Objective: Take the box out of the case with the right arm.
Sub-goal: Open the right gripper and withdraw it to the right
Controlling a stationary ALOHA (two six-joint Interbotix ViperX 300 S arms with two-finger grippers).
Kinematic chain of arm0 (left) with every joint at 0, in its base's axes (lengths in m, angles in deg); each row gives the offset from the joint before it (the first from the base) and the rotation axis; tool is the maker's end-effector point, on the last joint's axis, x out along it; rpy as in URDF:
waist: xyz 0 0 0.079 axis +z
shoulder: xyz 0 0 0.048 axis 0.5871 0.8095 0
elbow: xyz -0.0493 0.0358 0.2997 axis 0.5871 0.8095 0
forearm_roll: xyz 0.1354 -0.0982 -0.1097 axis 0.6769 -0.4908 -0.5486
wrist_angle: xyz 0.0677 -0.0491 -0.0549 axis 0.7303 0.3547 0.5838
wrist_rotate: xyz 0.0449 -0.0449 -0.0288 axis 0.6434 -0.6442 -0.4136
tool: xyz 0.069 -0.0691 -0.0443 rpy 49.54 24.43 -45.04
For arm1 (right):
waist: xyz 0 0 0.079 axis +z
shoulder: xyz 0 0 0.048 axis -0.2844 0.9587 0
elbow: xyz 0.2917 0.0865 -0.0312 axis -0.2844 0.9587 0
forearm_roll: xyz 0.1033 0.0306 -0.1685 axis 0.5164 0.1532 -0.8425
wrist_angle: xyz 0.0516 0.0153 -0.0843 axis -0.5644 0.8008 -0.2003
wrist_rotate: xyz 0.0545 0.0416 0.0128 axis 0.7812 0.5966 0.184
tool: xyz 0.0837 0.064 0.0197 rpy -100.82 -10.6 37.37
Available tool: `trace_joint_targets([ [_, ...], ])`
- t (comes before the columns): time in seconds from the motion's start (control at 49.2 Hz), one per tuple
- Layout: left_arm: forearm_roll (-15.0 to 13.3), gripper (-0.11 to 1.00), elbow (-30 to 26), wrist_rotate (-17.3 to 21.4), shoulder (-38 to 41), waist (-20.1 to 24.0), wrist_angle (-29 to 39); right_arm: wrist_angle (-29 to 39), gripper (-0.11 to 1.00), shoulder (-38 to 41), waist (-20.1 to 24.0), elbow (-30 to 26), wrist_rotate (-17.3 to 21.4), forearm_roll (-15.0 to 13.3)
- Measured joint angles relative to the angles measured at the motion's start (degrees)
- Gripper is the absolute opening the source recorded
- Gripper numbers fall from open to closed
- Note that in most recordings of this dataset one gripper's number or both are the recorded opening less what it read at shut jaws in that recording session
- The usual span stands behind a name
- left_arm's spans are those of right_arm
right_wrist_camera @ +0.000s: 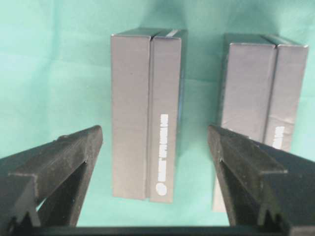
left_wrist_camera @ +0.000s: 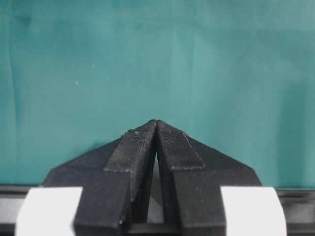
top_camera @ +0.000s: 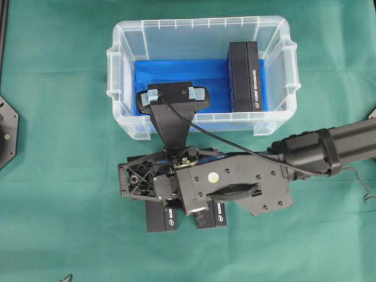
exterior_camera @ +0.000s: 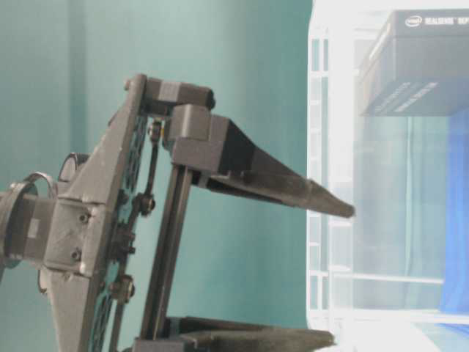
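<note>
The clear case [top_camera: 200, 22] with a blue lining [top_camera: 176, 76] stands at the back of the green cloth. One black box [top_camera: 247, 76] stands on edge inside it against the right wall, also seen through the wall as the box [exterior_camera: 418, 66]. The all-black right arm [top_camera: 329, 150] reaches in from the right, its wrist in front of the case. My right gripper [right_wrist_camera: 155, 132] is open, its fingers wide apart and holding nothing. Through the gap a dark box [right_wrist_camera: 130, 113] shows on the cloth. My left gripper [left_wrist_camera: 156, 123] is shut on nothing over bare cloth.
Two dark boxes [top_camera: 161, 218] [top_camera: 211, 218] lie on the cloth in front of the case, partly under the right wrist. The wrist camera [top_camera: 173, 97] overhangs the case's front wall. A black base [top_camera: 7, 135] sits at the left edge.
</note>
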Motion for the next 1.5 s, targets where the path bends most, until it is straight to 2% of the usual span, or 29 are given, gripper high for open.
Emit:
trace_joint_targets([
  [0.264,0.09,0.0,0.0,0.0,-0.09,1.05,0.0,1.41,0.87,-0.35,-0.26,0.35,-3.52,0.26],
  [0.447,0.09,0.0,0.09,0.0,-0.09,1.14,0.09,4.57,0.87,-4.13,-0.18,5.01,-3.78,1.14],
  [0.65,0.09,0.0,0.09,0.0,-0.18,1.14,0.0,4.48,0.87,-12.39,0.53,14.5,-3.34,1.23],
  [0.914,0.09,0.0,0.62,0.0,-0.09,1.23,0.09,2.55,0.87,-25.14,1.93,29.62,-1.05,1.23],
  [1.178,0.09,0.0,0.62,0.26,-0.18,1.23,0.09,-2.99,0.87,-39.46,5.19,46.23,5.27,1.14],
  [1.361,0.09,0.0,0.79,0.26,-0.26,1.23,0.09,-2.55,0.86,-47.29,7.38,53.35,7.91,1.05],
  [1.503,0.09,0.0,0.79,0.26,-0.26,1.23,0.09,-1.85,0.86,-50.36,8.09,55.63,8.44,1.05],
])
